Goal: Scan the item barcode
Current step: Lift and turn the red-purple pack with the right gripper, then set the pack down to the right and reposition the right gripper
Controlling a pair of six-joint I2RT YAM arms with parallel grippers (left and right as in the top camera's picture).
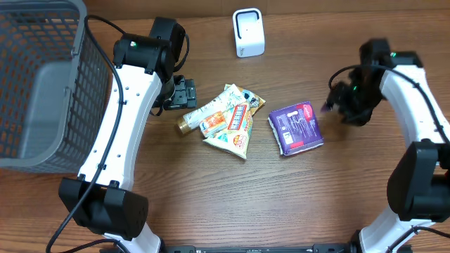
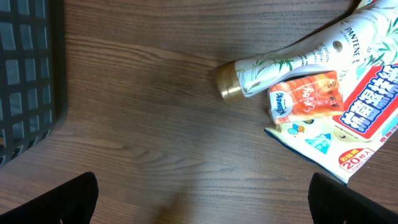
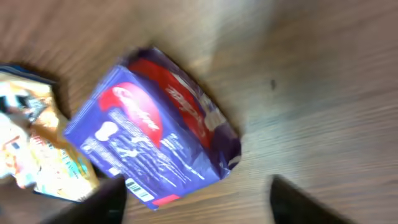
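Purple packet (image 3: 155, 134) on the table (image 3: 323, 74), right gripper (image 3: 198, 183) clear of it
Fingers spread apart and holding nothing. The packet lies flat just ahead of them, barcode side up, with the toiletry pile (image 1: 228, 119) on its far side.

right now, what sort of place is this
Probably a mock shop checkout on a wooden table: a white scanner at the far edge, a grey basket to one side, and packaged goods such as a purple pack and a Pantene tube.
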